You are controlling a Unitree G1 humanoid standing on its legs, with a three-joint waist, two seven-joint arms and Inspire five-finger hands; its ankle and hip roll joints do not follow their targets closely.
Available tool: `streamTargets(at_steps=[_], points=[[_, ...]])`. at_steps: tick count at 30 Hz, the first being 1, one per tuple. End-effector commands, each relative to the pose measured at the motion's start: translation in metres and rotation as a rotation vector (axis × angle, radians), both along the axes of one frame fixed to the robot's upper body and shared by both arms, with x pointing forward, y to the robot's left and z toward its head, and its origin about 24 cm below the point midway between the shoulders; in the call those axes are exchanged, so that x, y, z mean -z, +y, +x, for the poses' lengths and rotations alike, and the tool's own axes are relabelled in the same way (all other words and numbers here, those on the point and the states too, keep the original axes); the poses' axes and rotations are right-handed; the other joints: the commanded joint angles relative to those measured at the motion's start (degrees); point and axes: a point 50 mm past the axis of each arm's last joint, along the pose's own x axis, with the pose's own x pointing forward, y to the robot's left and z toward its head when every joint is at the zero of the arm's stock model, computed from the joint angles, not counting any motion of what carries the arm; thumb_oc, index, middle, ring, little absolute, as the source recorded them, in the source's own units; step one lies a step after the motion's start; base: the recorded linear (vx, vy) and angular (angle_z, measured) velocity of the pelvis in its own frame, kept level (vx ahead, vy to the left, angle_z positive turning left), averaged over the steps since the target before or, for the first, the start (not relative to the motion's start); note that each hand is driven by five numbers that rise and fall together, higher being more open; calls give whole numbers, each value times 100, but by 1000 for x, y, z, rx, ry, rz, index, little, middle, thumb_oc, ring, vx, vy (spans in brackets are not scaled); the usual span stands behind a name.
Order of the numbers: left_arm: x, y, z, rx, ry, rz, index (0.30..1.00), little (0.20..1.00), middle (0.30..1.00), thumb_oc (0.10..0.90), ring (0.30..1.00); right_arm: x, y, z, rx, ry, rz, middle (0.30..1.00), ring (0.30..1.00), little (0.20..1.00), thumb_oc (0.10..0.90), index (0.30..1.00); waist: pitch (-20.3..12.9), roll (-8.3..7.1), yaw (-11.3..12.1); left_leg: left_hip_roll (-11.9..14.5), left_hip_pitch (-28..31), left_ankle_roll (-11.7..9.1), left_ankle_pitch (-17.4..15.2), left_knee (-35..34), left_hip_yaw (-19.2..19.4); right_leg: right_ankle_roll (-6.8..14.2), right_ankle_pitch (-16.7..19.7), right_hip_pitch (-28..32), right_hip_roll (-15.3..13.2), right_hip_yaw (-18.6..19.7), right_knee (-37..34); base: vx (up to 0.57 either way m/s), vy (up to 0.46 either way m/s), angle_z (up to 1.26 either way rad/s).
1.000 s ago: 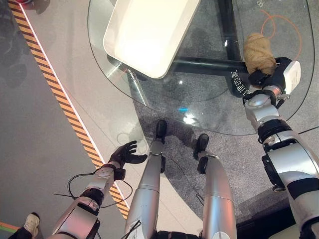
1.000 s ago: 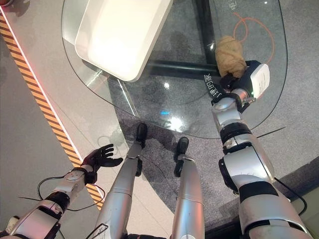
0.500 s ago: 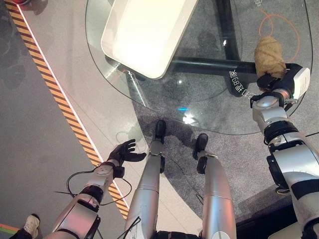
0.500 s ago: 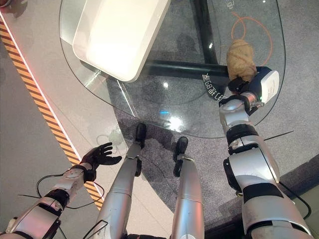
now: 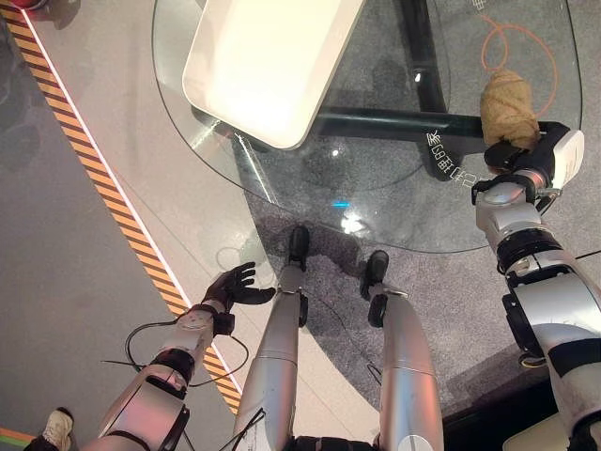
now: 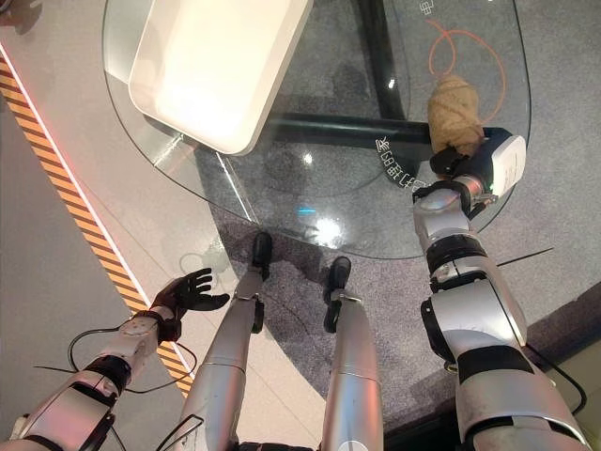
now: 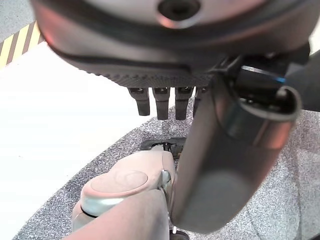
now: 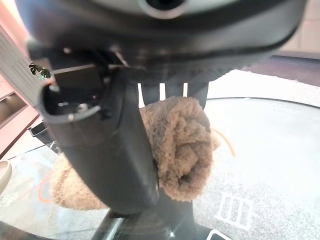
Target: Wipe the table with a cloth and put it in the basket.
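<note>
Both arms are shiny silver-grey. They are made of smooth, round parts with black bands in between (like rings). The left arm (image 5: 155, 399) ends in a dark left hand (image 5: 233, 287) with thin black fingers. The right arm (image 5: 549, 301) ends in a dark right hand (image 5: 522, 156) with a white cover (image 5: 568, 150) on it. Up close, the left hand's thumb (image 7: 225, 165) is thick, smooth and grey.

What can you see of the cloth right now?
The cloth is tan and fluffy, like terry towelling, bunched into a thick roll with a curled end showing in the right wrist view. It lies on the glass table near its right edge, over an orange loop marked on the glass. The right hand holds its near end, fingers and thumb curled round it. It sits well apart from the white basket on the table's left.
</note>
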Motion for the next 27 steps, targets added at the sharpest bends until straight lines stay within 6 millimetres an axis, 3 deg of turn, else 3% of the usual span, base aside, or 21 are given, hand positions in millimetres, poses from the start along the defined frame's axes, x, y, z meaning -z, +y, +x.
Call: streamTargets(at_steps=[1,2,3,13,18,27], points=[[9,17,-12,-86,31,-30,900,900,900,800,900,-26,-35,-15,82,-38,-216,300,300,200,100,300,-127,152,43,-138,215,374,-907,726,420,15,428,181,428,8,-512,-6,8,-4],[11,13,-12,-82,27,-32,900,900,900,800,900,-36,-13,-6,-14,-51,-293,300,300,200,100,300,-127,171,57,-150,243,369,-896,694,421,1,410,202,444,16,-532,-9,13,-6],[11,11,-12,-78,26,-32,900,900,900,800,900,-39,-3,-2,-52,-55,-324,300,300,200,100,300,-127,188,66,-154,249,367,-890,682,426,-9,401,207,445,17,-537,-8,16,-6],[16,0,-15,-61,16,-43,900,900,900,800,900,-50,65,12,-304,-40,-544,300,300,200,100,300,-127,248,115,-201,268,351,-841,624,457,-58,363,243,455,-6,-597,-1,10,-3],[17,-6,-17,-49,9,-47,900,900,900,800,900,-45,102,14,-451,-15,-646,300,300,200,100,300,-127,255,136,-231,271,350,-818,606,478,-84,357,258,449,-35,-629,0,1,-2],[20,-14,-18,-48,5,-49,900,900,900,800,900,-27,145,9,-636,25,-722,300,300,200,100,300,-127,251,151,-257,280,338,-787,602,502,-100,354,272,450,-49,-634,2,1,0]])
